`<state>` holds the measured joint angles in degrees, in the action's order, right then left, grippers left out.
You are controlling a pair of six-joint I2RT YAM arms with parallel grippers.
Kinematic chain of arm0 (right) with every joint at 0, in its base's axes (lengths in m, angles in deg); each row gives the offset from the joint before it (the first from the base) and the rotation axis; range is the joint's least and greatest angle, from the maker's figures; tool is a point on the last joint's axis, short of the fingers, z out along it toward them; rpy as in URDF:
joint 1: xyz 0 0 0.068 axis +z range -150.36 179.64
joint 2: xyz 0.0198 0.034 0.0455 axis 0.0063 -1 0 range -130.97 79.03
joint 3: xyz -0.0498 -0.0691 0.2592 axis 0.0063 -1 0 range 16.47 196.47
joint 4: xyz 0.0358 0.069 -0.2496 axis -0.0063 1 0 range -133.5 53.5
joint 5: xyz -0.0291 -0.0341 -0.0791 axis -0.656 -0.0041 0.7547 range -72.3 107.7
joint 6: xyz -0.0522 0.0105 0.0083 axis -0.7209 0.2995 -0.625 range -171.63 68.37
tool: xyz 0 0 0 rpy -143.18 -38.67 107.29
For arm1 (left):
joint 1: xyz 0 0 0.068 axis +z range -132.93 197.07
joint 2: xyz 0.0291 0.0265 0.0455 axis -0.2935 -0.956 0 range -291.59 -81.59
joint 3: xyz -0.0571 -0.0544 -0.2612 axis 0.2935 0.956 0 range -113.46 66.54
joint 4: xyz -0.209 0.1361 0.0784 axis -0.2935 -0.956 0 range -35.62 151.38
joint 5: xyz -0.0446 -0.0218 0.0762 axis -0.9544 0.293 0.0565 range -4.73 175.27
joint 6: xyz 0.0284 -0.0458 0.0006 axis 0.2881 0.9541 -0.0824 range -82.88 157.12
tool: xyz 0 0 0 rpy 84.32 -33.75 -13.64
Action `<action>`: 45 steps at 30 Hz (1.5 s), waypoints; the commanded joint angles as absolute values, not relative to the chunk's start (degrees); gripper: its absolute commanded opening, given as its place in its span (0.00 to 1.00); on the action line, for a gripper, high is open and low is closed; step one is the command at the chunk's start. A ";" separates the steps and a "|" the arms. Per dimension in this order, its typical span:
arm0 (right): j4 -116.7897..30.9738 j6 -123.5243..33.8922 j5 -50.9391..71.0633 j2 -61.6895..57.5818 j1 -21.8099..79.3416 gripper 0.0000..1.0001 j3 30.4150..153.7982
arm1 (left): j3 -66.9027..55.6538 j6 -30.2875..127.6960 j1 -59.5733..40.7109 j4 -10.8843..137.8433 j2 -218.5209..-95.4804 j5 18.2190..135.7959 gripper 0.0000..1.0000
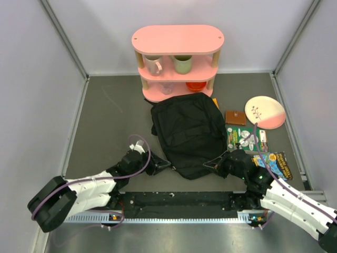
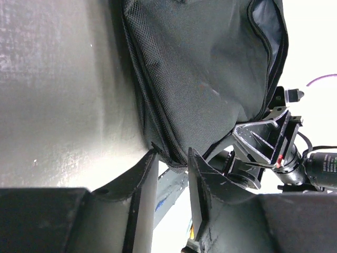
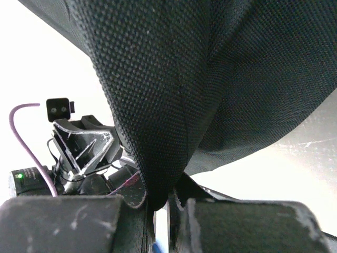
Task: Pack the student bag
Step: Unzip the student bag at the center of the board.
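The student bag [image 1: 187, 132], a floppy black backpack, lies flat on the grey table in front of the pink shelf. My left gripper [image 1: 161, 167] is at its near left corner. In the left wrist view the jaws [image 2: 172, 158] have narrowed around the bag's [image 2: 200, 68] zipped rim, and both tips touch the fabric. My right gripper [image 1: 216, 164] is at the near right corner. The right wrist view shows it [image 3: 160, 197] shut on a fold of the bag's cloth [image 3: 158, 79], which hangs up out of the jaws.
The pink shelf [image 1: 178, 39] at the back holds two mugs [image 1: 153, 65], a glass [image 1: 167, 87] and a red bowl [image 1: 196, 85]. Right of the bag lie a pink-and-cream plate [image 1: 265, 112], a brown wallet [image 1: 235, 117], a green booklet [image 1: 246, 138] and a blue booklet [image 1: 274, 164].
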<state>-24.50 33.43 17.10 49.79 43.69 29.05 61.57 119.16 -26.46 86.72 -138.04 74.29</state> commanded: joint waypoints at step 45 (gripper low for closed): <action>-29.08 27.75 16.04 53.81 42.79 0.00 30.27 | 45.10 93.91 -7.37 76.50 -150.25 66.73 0.44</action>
<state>-23.93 31.20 16.51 53.51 43.67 29.01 48.22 98.77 -7.95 76.32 -151.15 71.29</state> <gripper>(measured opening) 0.036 0.099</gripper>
